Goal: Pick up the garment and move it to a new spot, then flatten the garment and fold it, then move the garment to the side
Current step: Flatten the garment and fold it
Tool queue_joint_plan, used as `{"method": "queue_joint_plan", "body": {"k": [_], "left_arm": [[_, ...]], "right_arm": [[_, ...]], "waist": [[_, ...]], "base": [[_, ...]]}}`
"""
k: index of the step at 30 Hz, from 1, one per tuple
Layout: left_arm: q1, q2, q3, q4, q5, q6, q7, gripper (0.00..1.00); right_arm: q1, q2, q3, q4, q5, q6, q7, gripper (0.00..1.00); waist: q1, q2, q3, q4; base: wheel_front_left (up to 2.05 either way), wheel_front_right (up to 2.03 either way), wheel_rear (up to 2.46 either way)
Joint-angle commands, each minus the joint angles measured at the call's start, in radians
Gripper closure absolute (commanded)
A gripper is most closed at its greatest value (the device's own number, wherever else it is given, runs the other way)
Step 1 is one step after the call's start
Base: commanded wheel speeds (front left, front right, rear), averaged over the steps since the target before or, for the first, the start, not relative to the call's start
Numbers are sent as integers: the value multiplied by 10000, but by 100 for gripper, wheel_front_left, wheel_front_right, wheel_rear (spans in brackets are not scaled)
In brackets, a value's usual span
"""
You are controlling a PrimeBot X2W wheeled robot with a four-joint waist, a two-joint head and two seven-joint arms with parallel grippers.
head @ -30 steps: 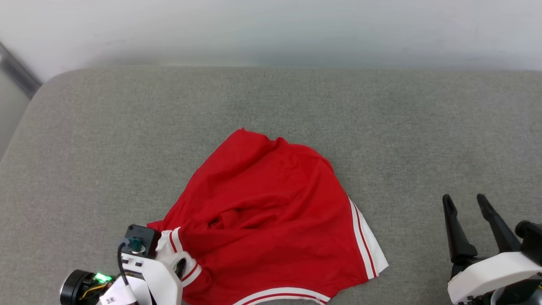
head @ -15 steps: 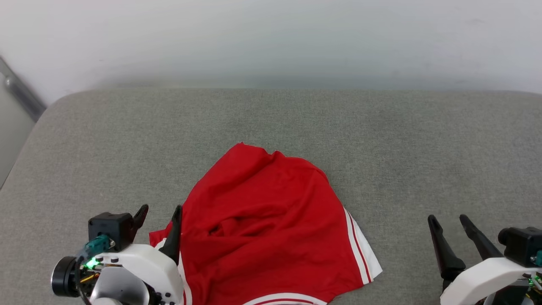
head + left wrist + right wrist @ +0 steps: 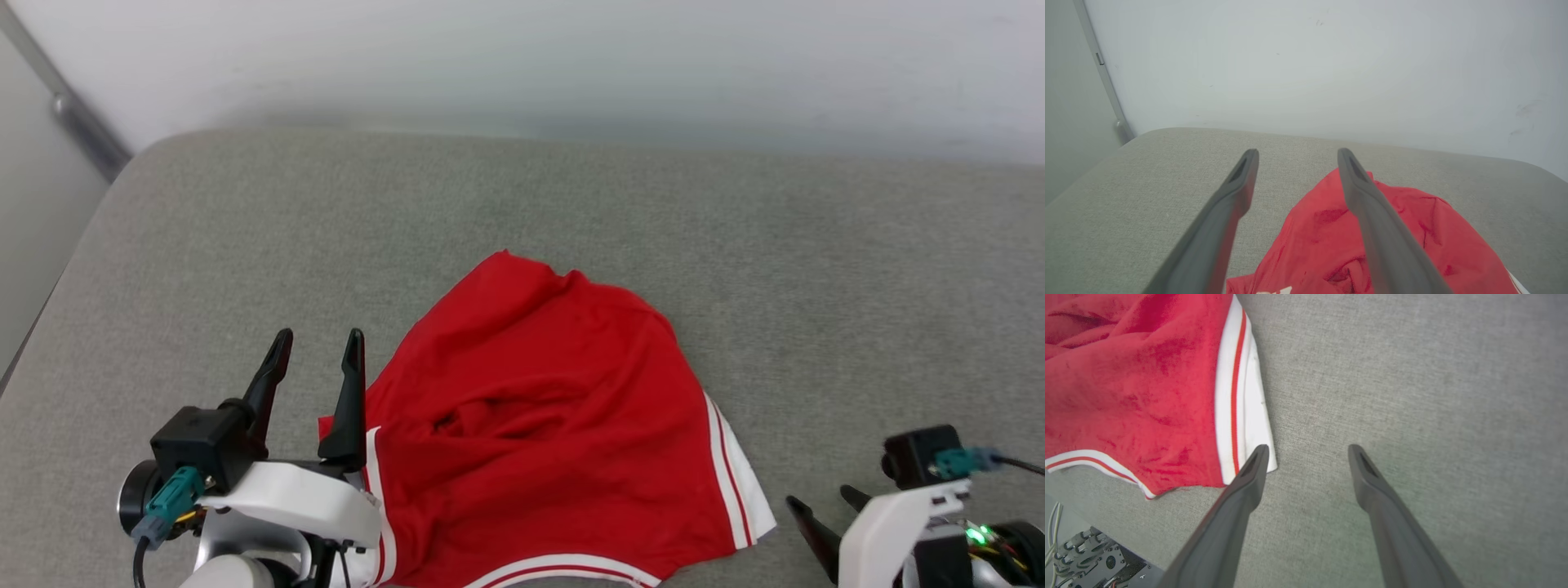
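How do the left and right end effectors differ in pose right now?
The left end effector points forward toward the wall; the right end effector points down at the grey cushion. The left is by the garment's red side edge; the right is near its white striped corner. Both are open, holding nothing.

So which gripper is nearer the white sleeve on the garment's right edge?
Right. The right gripper, open, is beside the white sleeve; the left gripper, also open, sits across the garment at its opposite edge.
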Motion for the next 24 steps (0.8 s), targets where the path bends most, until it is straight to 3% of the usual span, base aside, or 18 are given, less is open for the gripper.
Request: {"method": "queue_joint_plan", "body": {"k": [1, 6, 11, 13, 14, 24], "left_arm": [[-188, -91, 4, 59, 35, -61, -86, 0], [-394, -269, -65, 323, -4, -213, -176, 0], [-433, -348, -68, 571, -44, -260, -231, 0], [-404, -340, -47, 626, -60, -252, -240, 0], [-379, -330, -28, 650, -67, -242, -256, 0], [-313, -229, -35, 671, -57, -202, -210, 0]], "right_arm": [[-360, -169, 266, 153, 63, -5, 167, 0], [-1025, -425, 1183, 1127, 330, -5, 539, 0], [-937, -283, 1891, 2203, 721, 4, 1105, 0], [-872, -225, 1989, 2362, 882, 12, 1236, 77], [-916, -214, 2003, 2316, 927, 12, 1192, 100], [-1966, -792, 1066, 952, 438, -5, 183, 100]], "waist": [[0, 0, 330, 258], [0, 0, 671, 480], [0, 0, 770, 576], [0, 0, 757, 555], [0, 0, 746, 527], [0, 0, 439, -9]], "base": [[0, 0, 0], [0, 0, 0], [0, 0, 0], [0, 0, 0], [0, 0, 0], [0, 0, 0]]}}
